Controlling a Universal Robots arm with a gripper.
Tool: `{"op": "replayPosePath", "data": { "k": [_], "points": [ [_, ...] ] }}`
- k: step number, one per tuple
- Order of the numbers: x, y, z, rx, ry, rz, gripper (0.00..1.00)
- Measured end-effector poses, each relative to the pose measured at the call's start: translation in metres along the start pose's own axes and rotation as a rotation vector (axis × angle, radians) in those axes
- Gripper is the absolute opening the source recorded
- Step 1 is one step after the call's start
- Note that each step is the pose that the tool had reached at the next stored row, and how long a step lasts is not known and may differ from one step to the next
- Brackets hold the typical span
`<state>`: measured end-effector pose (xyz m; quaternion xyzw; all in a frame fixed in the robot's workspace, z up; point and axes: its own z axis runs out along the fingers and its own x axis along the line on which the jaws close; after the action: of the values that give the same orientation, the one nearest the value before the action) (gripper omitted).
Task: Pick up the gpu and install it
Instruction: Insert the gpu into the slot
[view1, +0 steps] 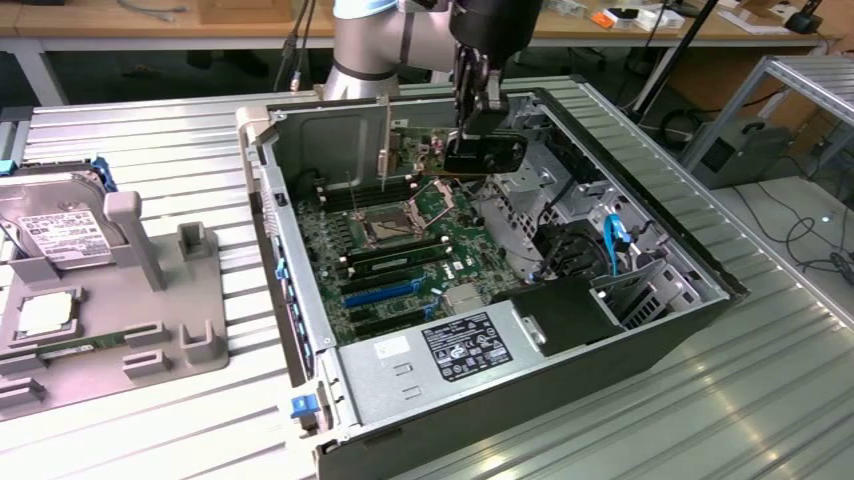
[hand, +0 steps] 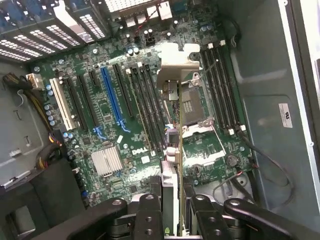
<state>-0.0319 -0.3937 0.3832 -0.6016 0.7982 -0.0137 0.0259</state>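
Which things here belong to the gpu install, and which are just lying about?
In the job: gpu, gripped edge-on between the fingers; motherboard with its expansion slots; open computer case.
Lying about: hard drive on the grey holder tray beside the case.
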Motion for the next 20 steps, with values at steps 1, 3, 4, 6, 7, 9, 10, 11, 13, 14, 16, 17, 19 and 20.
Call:
{"op": "replayPosePath", "data": {
  "k": [1,3,4,6,7,9,10,11,13,14,16,17,19,20],
  "points": [
    [0.0000,0.0000,0.0000,-0.0003,-0.0006,-0.011,0.27],
    [0.0000,0.0000,0.0000,-0.0007,-0.0014,-0.026,0.27],
    [0.0000,0.0000,0.0000,-0.0008,-0.0016,-0.031,0.27],
    [0.0000,0.0000,0.0000,-0.0010,-0.0022,-0.040,0.27],
    [0.0000,0.0000,0.0000,-0.0012,-0.0024,-0.045,0.27],
    [0.0000,0.0000,0.0000,-0.0015,-0.0031,-0.059,0.27],
    [0.0000,0.0000,0.0000,-0.0018,-0.0038,-0.071,0.27],
    [0.0000,0.0000,0.0000,-0.0020,-0.0044,-0.082,0.27],
    [0.0000,0.0000,0.0000,-0.0027,-0.0058,-0.109,0.27],
    [0.0000,0.0000,0.0000,-0.0029,-0.0063,-0.119,0.27],
    [0.0000,0.0000,0.0000,-0.0037,-0.0079,-0.148,0.27],
    [0.0000,0.0000,0.0000,-0.0040,-0.0087,-0.163,0.27],
    [0.0000,0.0000,0.0000,-0.0045,-0.0096,-0.181,0.27],
    [0.0000,0.0000,0.0000,-0.0048,-0.0103,-0.194,0.27]
  ]
}}
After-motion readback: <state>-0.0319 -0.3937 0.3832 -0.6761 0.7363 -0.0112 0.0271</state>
